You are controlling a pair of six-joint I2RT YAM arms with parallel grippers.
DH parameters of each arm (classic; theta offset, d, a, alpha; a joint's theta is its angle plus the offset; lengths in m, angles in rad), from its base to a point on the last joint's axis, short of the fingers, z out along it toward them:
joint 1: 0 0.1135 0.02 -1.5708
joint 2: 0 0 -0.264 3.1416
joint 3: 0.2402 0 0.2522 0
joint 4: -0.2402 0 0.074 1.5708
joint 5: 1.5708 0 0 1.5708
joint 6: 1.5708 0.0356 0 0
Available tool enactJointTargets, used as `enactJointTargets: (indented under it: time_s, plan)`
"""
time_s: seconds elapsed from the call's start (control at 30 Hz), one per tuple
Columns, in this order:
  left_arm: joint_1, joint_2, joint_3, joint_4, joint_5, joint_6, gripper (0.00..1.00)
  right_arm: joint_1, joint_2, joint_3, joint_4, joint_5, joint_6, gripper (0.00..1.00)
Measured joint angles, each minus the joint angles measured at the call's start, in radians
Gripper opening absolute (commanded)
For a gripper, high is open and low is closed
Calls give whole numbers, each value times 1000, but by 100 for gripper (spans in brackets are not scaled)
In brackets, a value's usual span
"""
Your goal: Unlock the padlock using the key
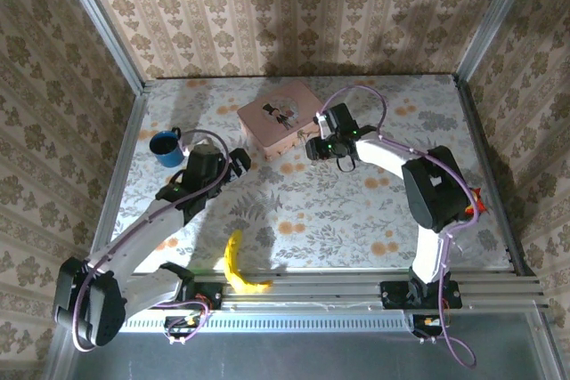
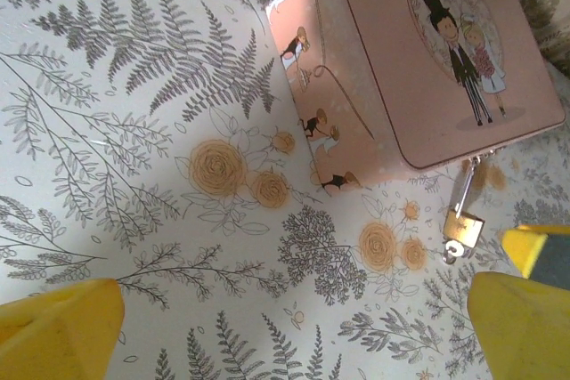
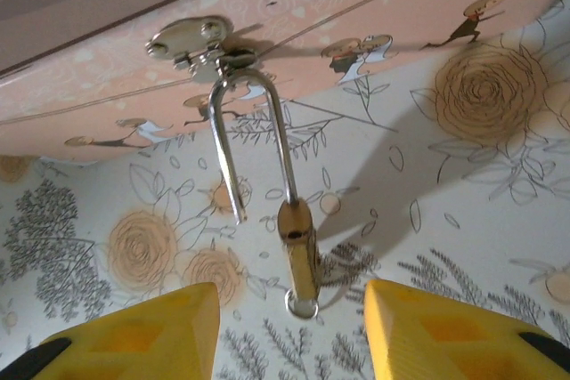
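The pink box (image 2: 383,51) is shut, the padlock (image 3: 297,238) hanging at its hasp, one shackle leg free. The right gripper (image 3: 289,300) straddles it, fingers spread; the left gripper (image 2: 294,309) is spread wide

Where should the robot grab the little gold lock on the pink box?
Probably the padlock by its brass body, not the thin shackle looped through the hasp on the pink box. The body sits edge-on between the open fingers of the right gripper, flat faces toward them, so come from the box's front and pinch those faces.
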Motion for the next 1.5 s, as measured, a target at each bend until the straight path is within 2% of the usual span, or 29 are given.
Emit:
enactJointTargets:
  time_s: [0.27,0.67,0.87,1.1,1.3,1.5]
  plan:
    - [0,55,23,35,43,0,100,-6,109,70,-34,-1,-21,45]
    - [5,144,53,77,76,4,100,-6,163,104,-40,-22,-26,41]
    - [5,175,71,93,91,4,100,-7,194,138,-40,-27,-26,28]
    - [5,184,97,106,95,7,100,-4,198,138,-31,-43,6,0]
    - [-10,215,138,87,72,23,100,-6,175,94,17,-50,85,0]
    - [-118,255,250,27,-41,85,100,-6,134,37,47,-67,183,0]
